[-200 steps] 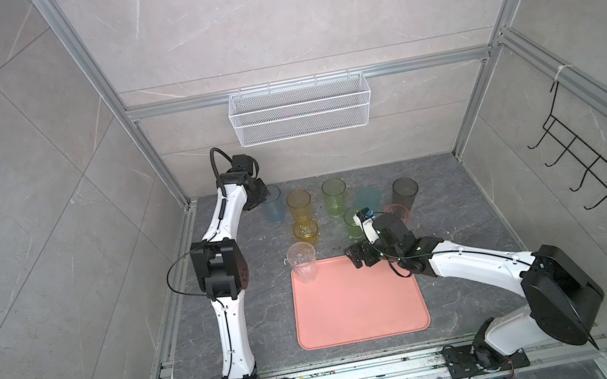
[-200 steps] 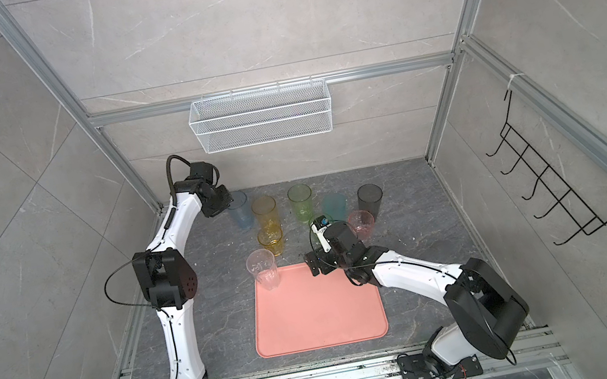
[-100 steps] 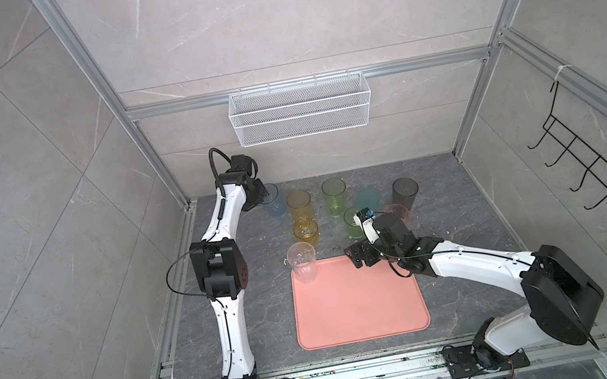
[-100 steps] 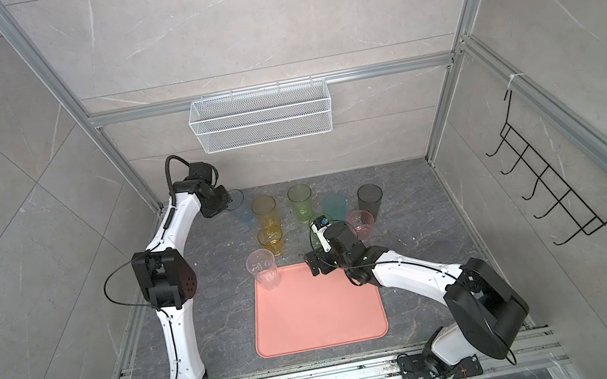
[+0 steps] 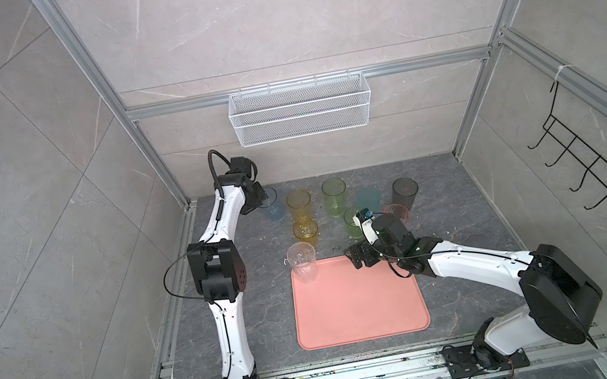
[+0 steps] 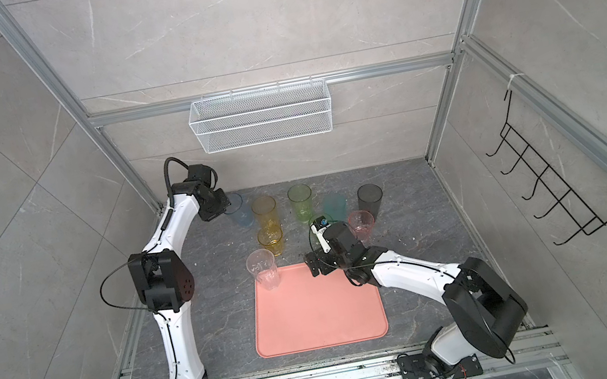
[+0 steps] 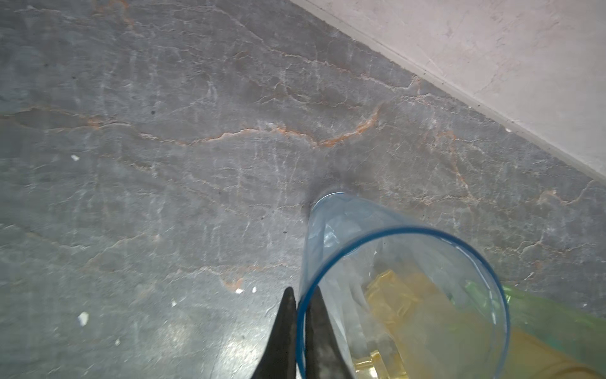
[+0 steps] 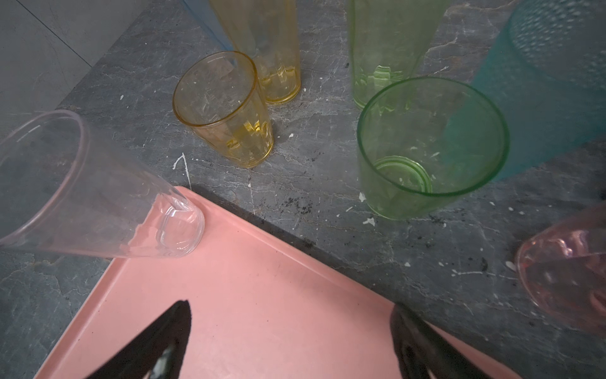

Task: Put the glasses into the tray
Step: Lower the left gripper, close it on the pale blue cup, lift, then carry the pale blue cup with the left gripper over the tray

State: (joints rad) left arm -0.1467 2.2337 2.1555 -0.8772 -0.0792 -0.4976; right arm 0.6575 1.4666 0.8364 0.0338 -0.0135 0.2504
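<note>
Black left pincer (image 7: pixel 301 295) pinches the blue glass (image 7: pixel 403 288) rim, while the right pincer (image 8: pixel 292 305) gapes empty above the tray (image 8: pixel 249 269).

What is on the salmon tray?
Only the clear glass, upright in the tray's far left corner. The open right hand hides part of its far rim in both top views.

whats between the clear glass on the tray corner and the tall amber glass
The short amber glass stands between the clear glass and the tall amber glass, off the tray; both top views show it.
</note>
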